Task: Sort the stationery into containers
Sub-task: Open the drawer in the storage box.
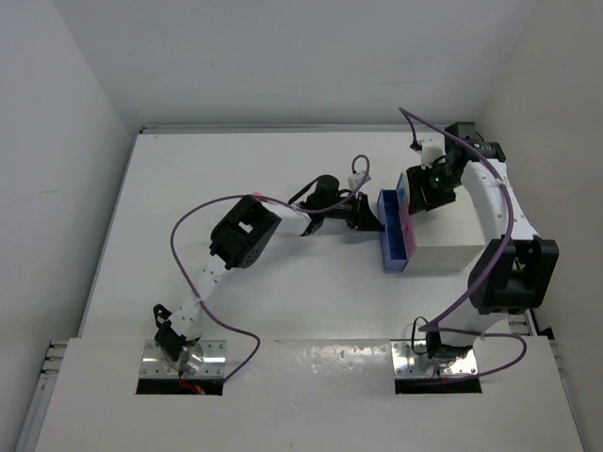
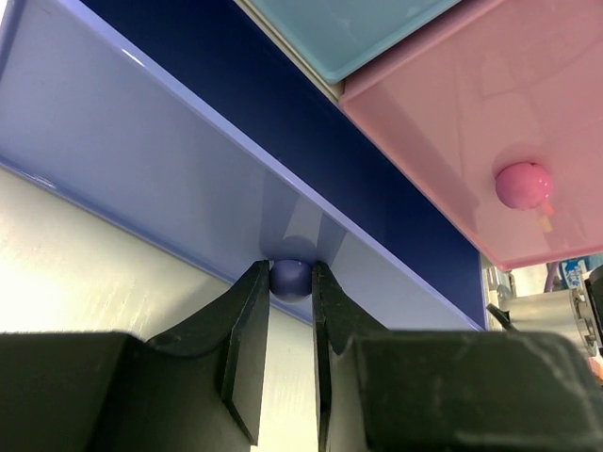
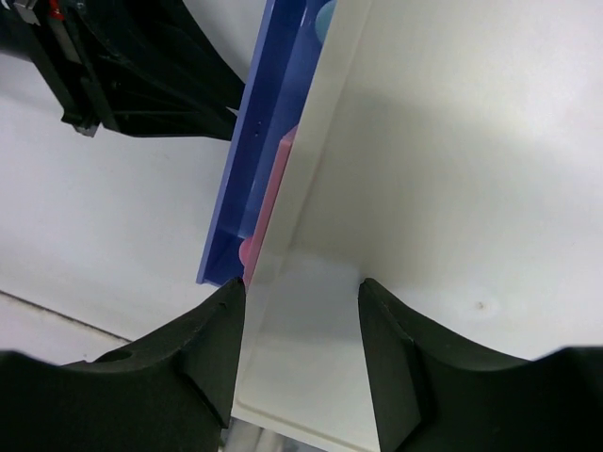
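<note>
The white cabinet (image 1: pixel 443 240) stands at the right of the table. Its blue drawer (image 1: pixel 391 240) is pulled a little way out to the left. My left gripper (image 1: pixel 365 215) is shut on the blue drawer's round knob (image 2: pixel 290 279), which sits between the two fingers. The pink drawer (image 2: pixel 452 113) with its pink knob (image 2: pixel 523 184) is above it and closed. My right gripper (image 1: pixel 424 188) is open on the cabinet's top (image 3: pixel 452 141), empty, fingers (image 3: pixel 221 320) near the front edge. No stationery shows in any view.
A pale blue drawer front (image 2: pixel 349 28) sits beside the pink one. In the right wrist view the blue drawer (image 3: pixel 254 141) and the left arm's dark gripper (image 3: pixel 141 66) lie left of the cabinet. White walls close in the table.
</note>
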Tool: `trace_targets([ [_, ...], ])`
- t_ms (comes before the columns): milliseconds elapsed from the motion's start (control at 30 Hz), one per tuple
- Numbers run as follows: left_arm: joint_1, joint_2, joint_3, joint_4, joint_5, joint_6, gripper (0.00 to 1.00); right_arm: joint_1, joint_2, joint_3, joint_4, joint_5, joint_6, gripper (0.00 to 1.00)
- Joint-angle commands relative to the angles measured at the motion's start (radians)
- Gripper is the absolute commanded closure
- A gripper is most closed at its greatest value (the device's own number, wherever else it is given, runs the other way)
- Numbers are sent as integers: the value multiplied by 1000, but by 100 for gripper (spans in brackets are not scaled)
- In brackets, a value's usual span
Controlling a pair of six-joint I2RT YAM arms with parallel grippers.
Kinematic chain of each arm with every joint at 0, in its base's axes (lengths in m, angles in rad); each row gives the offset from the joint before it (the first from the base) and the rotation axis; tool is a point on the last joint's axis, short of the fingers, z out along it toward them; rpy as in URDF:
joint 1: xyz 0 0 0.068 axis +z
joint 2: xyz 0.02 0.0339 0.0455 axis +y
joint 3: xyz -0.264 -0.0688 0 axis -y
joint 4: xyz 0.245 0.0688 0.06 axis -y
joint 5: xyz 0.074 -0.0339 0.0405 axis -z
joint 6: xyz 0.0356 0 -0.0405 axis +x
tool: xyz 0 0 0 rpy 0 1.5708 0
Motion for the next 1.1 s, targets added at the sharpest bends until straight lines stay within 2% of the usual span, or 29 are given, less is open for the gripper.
trace_targets([
  [0, 26, -48, 7, -74, -27, 80, 100, 27, -28, -13, 42, 74, 34, 49],
  [400, 30, -77, -19, -97, -55, 111, 100, 63, -31, -31, 54, 146, 56, 50],
  [500, 29, -80, -23, -97, -54, 111, 100, 63, -41, -25, 55, 153, 75, 39],
  [567, 29, -80, -25, -97, -55, 111, 100, 63, -44, -22, 56, 163, 97, 37],
  [867, 29, -89, -28, -115, -63, 124, 100, 151, -74, -91, 105, 278, 94, 40],
  [1067, 42, -113, -39, -163, -69, 140, 100, 152, -64, -96, 116, 318, 86, 44],
])
